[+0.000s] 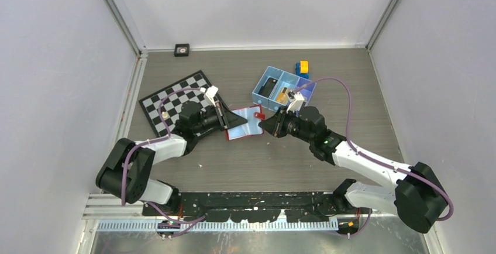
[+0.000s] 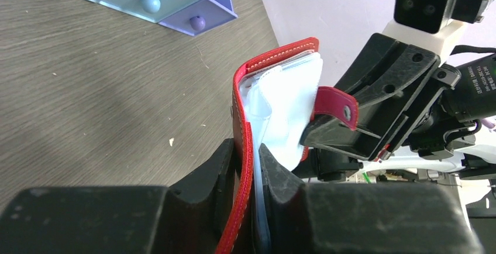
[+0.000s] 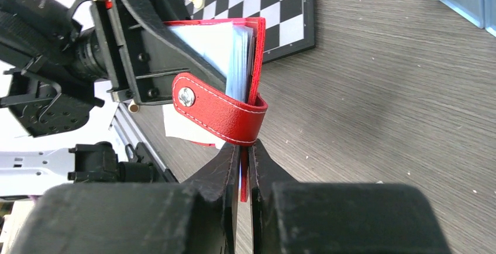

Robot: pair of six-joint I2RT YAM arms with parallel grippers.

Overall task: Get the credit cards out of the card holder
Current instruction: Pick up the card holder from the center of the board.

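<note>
Above mid-counter, card holder hangs spread between both arms: left gripper clamped narrow on one cover, right gripper on the other. Recommend one holds firm while the other draws out the credit cards.

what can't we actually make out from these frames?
- Cards left in the card holder: both wrist views show only the pale sleeves. The sleeves and red covers hide count and colour.
- Gripped edges of the card holder: hidden between the fingers of the left tool and the right tool in their wrist views.
- Contents of the blue tray: top view, too small to tell whether the orange item is a card.
</note>
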